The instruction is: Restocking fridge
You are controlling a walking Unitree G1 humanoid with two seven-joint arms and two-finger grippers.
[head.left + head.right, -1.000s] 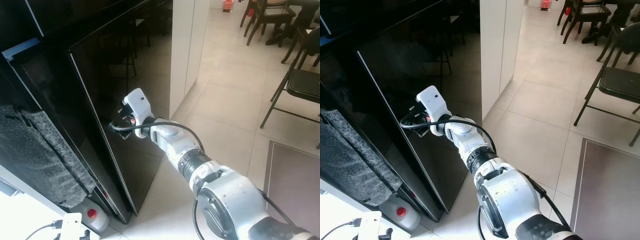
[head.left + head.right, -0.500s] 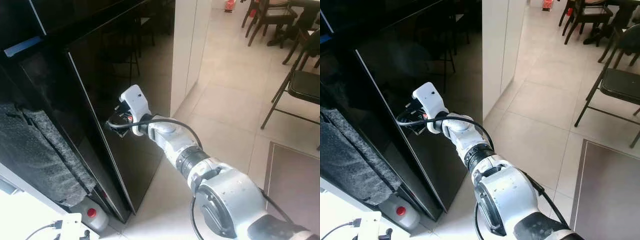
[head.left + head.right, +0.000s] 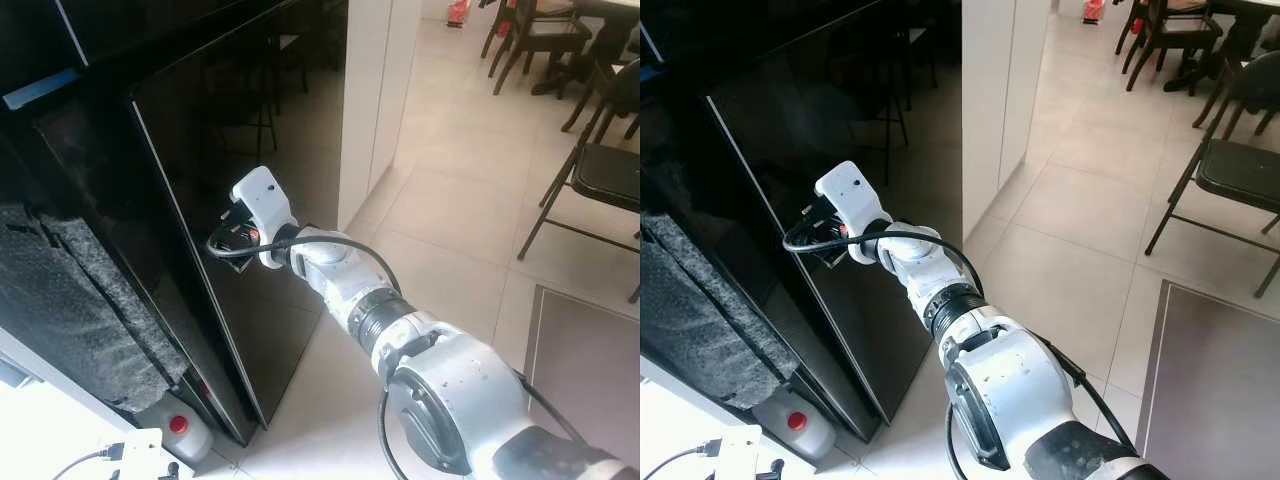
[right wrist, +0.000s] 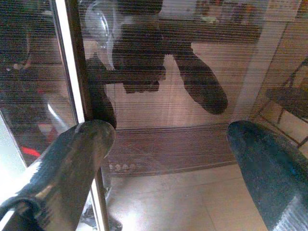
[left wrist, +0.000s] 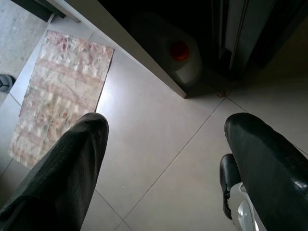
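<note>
Black glass of the fridge door (image 3: pixel 250 130) faces my right claw (image 4: pixel 166 159), whose fingers (image 4: pixel 77 159) spread wide at its edge. My left claw (image 5: pixel 166 163) hangs open over floor tiles (image 5: pixel 159 144).

The right gripper (image 3: pixel 222 238) is sliding toward the left of the frame and slightly upward across the glossy black fridge door (image 3: pixel 250 140), its white wrist housing now sitting nearer the door's free edge than 1 second ago. The silver right arm (image 3: pixel 350 295) is stretching further out. The door's free edge is swinging slightly leftward, narrowing the dark gap beside it.
</note>
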